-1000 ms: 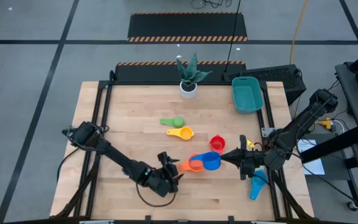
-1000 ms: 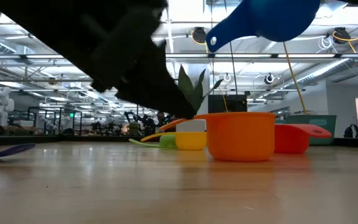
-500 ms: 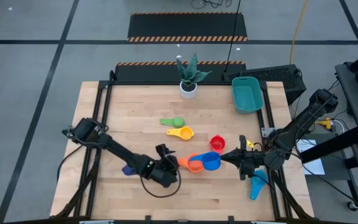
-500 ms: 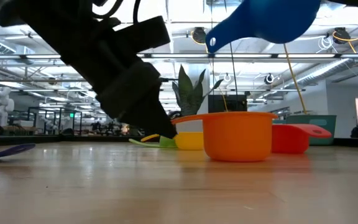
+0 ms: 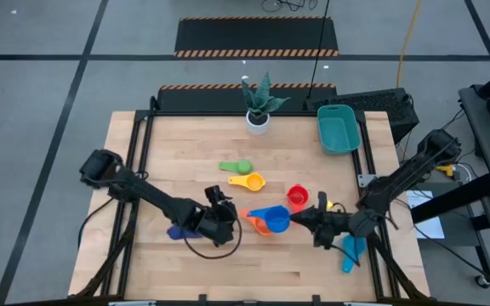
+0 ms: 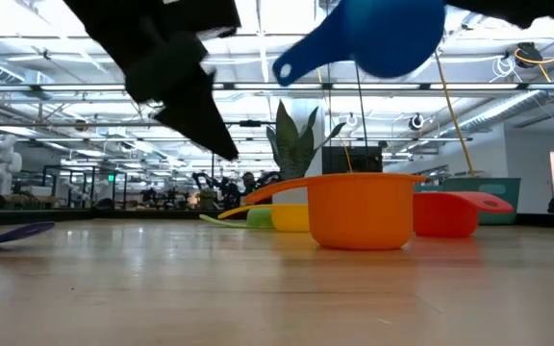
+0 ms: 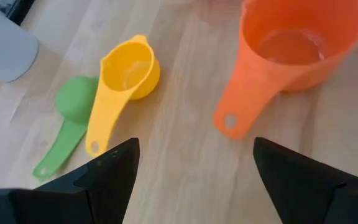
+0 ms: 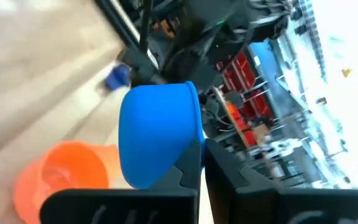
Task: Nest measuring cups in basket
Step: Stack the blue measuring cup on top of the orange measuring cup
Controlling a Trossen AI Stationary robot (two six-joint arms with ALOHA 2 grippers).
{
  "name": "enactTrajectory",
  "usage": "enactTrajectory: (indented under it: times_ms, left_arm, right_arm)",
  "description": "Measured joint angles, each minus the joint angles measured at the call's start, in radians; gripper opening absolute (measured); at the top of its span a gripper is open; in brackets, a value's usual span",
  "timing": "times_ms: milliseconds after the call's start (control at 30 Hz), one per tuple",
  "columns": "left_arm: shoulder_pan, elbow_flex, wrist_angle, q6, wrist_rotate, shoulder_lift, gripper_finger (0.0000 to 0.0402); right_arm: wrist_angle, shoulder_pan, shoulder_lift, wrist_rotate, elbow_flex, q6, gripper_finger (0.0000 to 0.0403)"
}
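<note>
My right gripper (image 5: 294, 218) is shut on the blue measuring cup (image 5: 270, 216) and holds it in the air over the orange cup (image 5: 256, 226), which stands upright on the table. My left gripper (image 5: 223, 209) hangs open above the table just left of these two, with nothing between its fingers (image 7: 114, 171). On the table lie the red cup (image 5: 297, 197), the yellow cup (image 5: 247, 181) and the green cup (image 5: 235, 167). A dark blue cup (image 5: 175, 231) lies under the left arm, and a light blue one (image 5: 353, 252) sits near the right edge. The teal basket (image 5: 339, 129) stands at the far right. My right gripper pinches the blue cup's wall at the rim (image 8: 195, 148) between its two fingers, on the side away from the handle (image 6: 291, 63). The fingers come level from the table's right side. The cup is lifted clear, its bowl above the orange cup (image 6: 359, 207).
A white pot with a plant (image 5: 258, 115) stands at the far edge, left of the basket. Bare wood lies along the near edge and on the far left of the table.
My left gripper has risen and drawn toward the far edge, staying open. My right gripper has carried the blue cup toward the table's left, sinking a little and rolling, so the cup now hangs over the orange cup.
</note>
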Motion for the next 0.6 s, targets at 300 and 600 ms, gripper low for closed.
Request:
enactTrajectory:
  times_ms: [300, 600]
  left_arm:
    - [-0.038, -0.001, 0.030, 0.089, 0.040, -0.112, 0.0319]
    - [-0.035, -0.002, 0.047, 0.083, 0.037, -0.116, 0.0317]
  right_arm:
    - [0.034, 0.002, 0.152, 0.061, 0.000, -0.065, 0.0000]
    - [0.110, 0.003, 0.243, 0.124, 0.000, -0.094, 0.0000]
